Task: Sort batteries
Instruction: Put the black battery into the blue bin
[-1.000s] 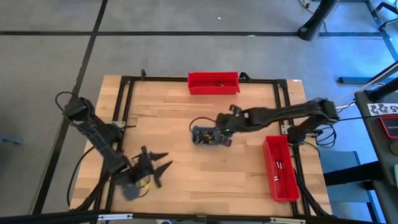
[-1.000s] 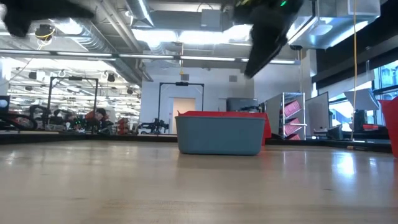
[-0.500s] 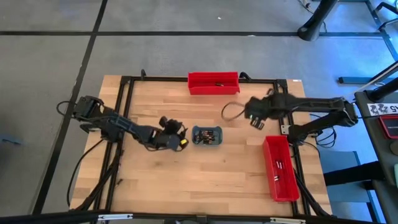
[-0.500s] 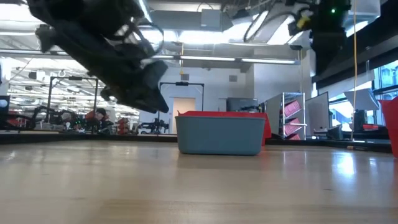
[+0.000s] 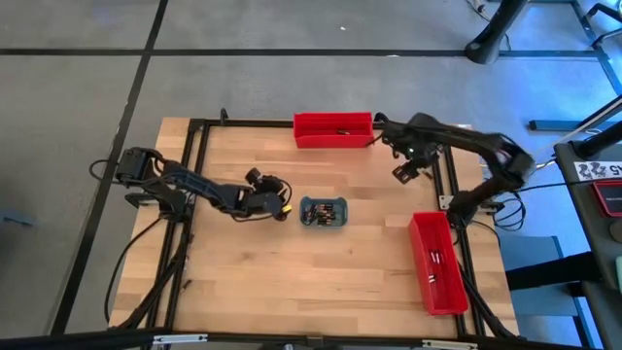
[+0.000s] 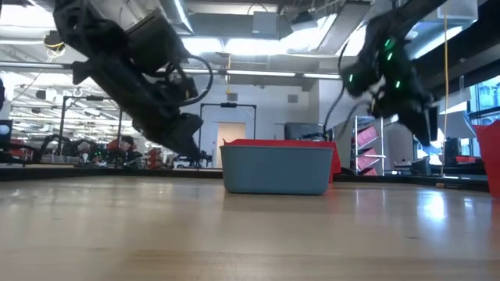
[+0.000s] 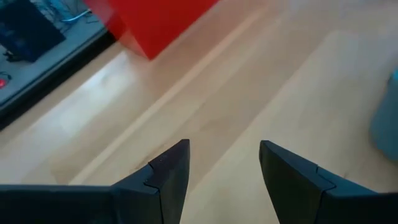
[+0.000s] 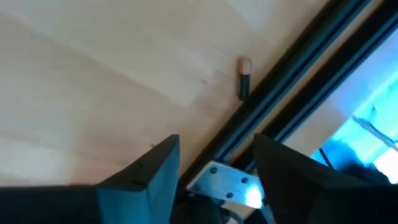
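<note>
Several batteries (image 5: pixel 324 209) lie in the small grey-blue tray (image 5: pixel 309 220) at the table's middle. One battery (image 8: pixel 244 78), dark with a copper end, lies on the wood next to the black frame rail (image 8: pixel 292 74). My right gripper (image 5: pixel 401 173) hangs over the table's far right, close to that rail. It stands open (image 8: pixel 217 165) above this battery, with nothing between its fingers. My left gripper (image 5: pixel 282 207) is just left of the tray, slanting down, open (image 7: pixel 224 168) over bare wood.
A long red bin (image 5: pixel 333 128) at the far edge and another (image 5: pixel 437 264) along the right edge each hold a battery or two. The black frame rail (image 5: pixel 445 160) borders the table. In the low view the tray (image 6: pixel 275 168) stands between both arms.
My left gripper has swung from the table's near left corner toward the tray and turned, ending just left of it. My right gripper has left the tray and gone toward the table's far right, tipping down beside the frame rail.
</note>
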`<state>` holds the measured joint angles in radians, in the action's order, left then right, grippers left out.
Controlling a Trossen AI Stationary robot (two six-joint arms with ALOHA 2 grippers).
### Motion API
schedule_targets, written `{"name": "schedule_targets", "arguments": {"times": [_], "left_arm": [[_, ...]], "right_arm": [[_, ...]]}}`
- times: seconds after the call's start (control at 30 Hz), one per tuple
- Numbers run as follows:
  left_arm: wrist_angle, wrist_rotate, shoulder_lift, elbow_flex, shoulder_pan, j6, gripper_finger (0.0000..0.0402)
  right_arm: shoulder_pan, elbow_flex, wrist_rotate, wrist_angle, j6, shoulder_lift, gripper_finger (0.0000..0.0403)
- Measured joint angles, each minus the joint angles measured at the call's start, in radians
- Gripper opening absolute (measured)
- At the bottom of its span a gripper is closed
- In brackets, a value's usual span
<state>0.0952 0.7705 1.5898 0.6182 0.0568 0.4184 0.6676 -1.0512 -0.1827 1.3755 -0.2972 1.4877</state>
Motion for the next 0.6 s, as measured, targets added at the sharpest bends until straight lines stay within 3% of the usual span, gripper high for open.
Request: {"name": "schedule_targets", "arguments": {"times": [0.17, 0.3, 0.43, 0.6], "left_arm": [[0.001, -0.003, 0.0, -0.045, 0.002, 0.036, 0.0184], [0.002, -0.003, 0.0, -0.068, 0.002, 0.05, 0.0184], [0.002, -0.007, 0.0, -0.079, 0.002, 0.053, 0.0184], [0.0, -0.009, 0.0, -0.088, 0.002, 0.053, 0.0184]], "right_arm": [[0.052, 0.0, -0.038, -0.003, 0.035, 0.204, 0.0228], [0.056, 0.0, -0.099, -0.036, 0.185, 0.328, 0.0221], [0.071, -0.002, -0.159, -0.095, 0.283, 0.397, 0.0205], [0.13, -0.002, -0.139, -0.14, 0.333, 0.415, 0.0184]]}}
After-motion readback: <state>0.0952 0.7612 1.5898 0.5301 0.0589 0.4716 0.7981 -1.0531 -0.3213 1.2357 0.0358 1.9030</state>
